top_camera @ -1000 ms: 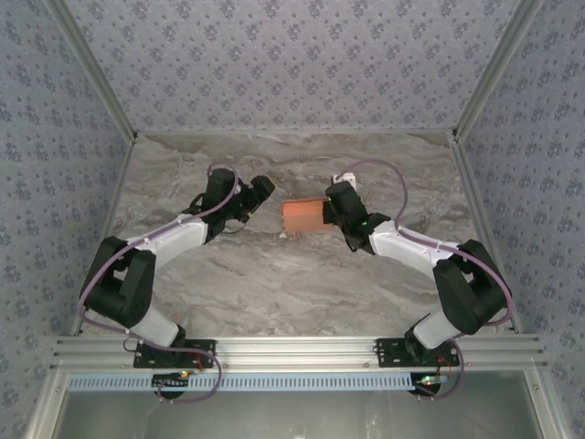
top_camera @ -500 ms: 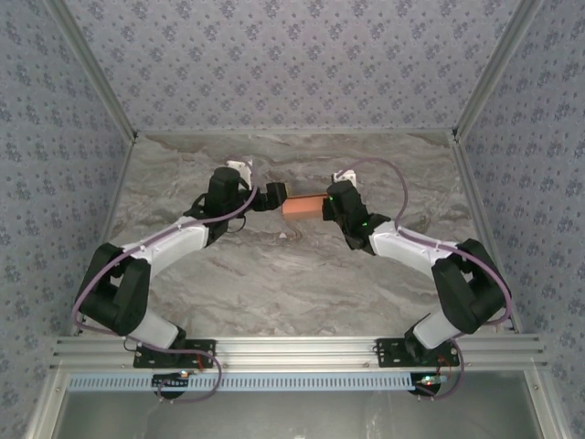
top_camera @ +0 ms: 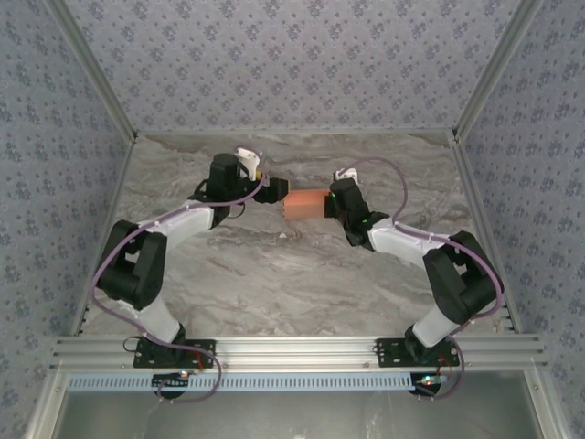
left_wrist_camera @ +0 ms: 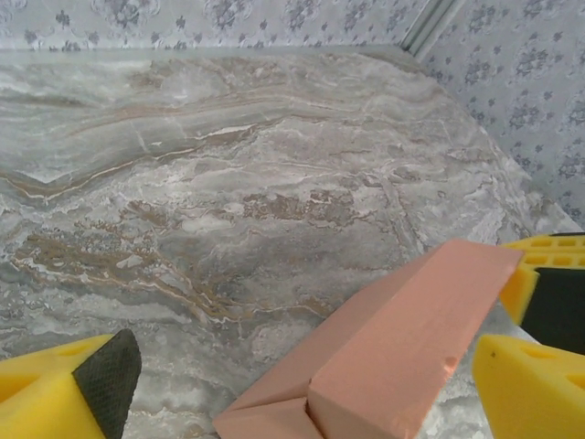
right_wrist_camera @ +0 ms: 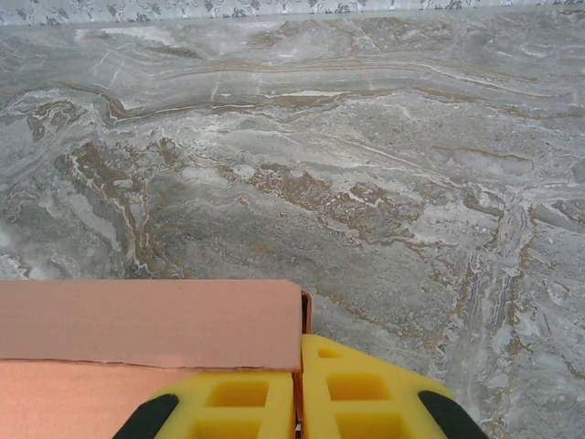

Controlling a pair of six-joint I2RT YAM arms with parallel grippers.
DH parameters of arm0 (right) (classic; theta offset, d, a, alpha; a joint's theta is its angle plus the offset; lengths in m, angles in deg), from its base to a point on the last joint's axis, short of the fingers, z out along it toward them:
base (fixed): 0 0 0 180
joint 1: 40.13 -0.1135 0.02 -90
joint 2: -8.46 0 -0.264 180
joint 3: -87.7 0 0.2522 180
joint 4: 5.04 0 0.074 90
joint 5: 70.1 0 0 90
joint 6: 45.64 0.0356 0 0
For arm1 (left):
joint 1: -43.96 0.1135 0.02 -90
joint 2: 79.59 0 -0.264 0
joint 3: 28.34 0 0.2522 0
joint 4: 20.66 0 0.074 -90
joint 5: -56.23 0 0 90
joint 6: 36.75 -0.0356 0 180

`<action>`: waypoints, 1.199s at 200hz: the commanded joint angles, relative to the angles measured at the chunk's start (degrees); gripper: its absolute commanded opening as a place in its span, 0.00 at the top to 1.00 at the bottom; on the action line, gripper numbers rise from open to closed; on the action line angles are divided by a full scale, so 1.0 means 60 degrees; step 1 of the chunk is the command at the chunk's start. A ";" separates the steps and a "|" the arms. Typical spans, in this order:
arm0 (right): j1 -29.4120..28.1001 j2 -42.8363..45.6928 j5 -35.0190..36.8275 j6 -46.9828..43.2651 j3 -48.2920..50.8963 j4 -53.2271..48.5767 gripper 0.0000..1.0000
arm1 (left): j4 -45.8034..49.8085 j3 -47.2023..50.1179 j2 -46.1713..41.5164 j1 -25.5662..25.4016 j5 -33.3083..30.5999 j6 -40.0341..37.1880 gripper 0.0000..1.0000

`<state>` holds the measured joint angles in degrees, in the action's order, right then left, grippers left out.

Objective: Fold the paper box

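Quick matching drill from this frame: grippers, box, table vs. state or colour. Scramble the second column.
Column one:
1. left gripper
2. right gripper
3. box
4. table

Column two:
A. grey marble pattern
B. shut on a cardboard edge
C. open, one finger on each side of the cardboard's end
D. salmon-orange, between the two arms

Pairs: 1-C, 2-B, 3-D, 4-A
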<state>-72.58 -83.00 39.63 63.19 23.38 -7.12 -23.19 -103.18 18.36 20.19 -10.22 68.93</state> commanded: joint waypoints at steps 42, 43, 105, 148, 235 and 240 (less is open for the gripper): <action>0.0164 -0.0313 -0.0211 -0.0216 -0.0017 -0.0043 0.90 | 0.0883 -0.1319 0.1111 0.0030 -0.0562 0.1498 0.11; 0.0171 -0.0313 -0.0211 -0.0220 -0.0021 -0.0043 0.90 | 0.0891 -0.1312 0.1116 0.0026 -0.0566 0.1508 0.11; 0.0179 -0.0357 -0.0169 -0.0217 -0.0036 -0.0113 0.90 | 0.1382 -0.1295 0.1316 -0.0357 -0.0346 0.1019 0.14; 0.0183 -0.0473 -0.0063 -0.0131 -0.0053 -0.0174 0.89 | 0.1473 -0.0670 0.1056 -0.0599 -0.0615 0.0158 0.16; 0.0208 -0.0435 -0.0504 -0.0595 0.0010 -0.0145 0.74 | 0.2068 -0.0311 0.0885 -0.1553 -0.1803 -0.2347 0.18; 0.0214 -0.0371 -0.0618 -0.0757 0.0053 -0.0111 0.73 | 0.2099 -0.0335 0.0887 -0.1568 -0.1850 -0.2363 0.18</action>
<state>-71.00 -84.88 39.54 62.03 23.12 -5.00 -14.76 -106.46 23.69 11.69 -18.40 59.64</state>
